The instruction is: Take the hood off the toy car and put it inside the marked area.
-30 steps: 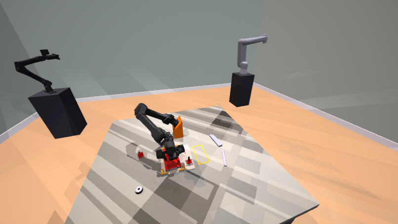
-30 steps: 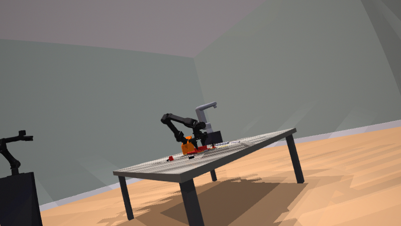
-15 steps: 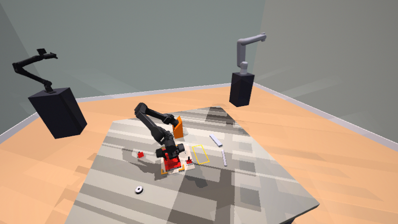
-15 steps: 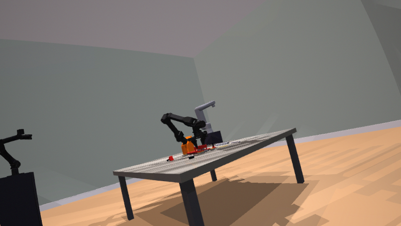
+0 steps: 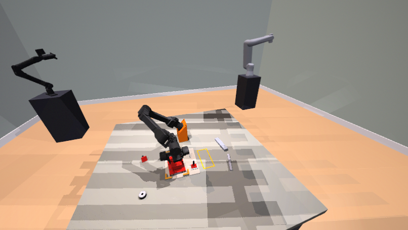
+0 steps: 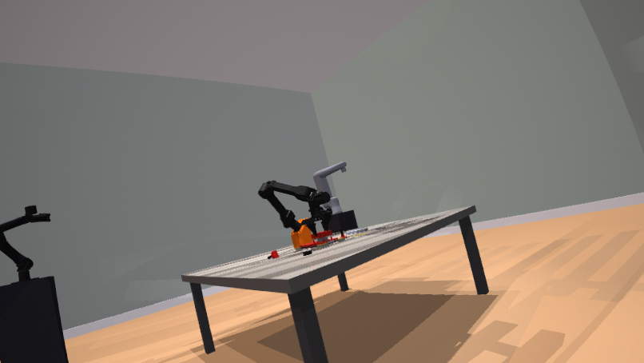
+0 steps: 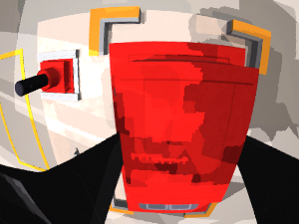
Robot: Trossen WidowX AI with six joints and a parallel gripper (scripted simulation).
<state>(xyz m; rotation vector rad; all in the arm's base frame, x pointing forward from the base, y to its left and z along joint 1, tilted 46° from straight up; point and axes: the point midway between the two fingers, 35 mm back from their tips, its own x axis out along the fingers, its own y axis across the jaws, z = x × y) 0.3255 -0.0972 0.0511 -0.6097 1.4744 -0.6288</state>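
Observation:
In the wrist view the hood is a broad red panel between my gripper's two black fingers. My gripper is shut on its two sides, low over the toy car. The red toy car stands on a white board; in the wrist view it is mostly hidden under the hood. The hood looks slightly raised against it, but I cannot tell whether they still touch. The marked area is a yellow outline on the table, just right of the board in the top view.
The white board has orange corner brackets and a red block with a black stick. An orange holder stands behind. Two grey bars lie beyond the outline. A red piece and a ring lie left.

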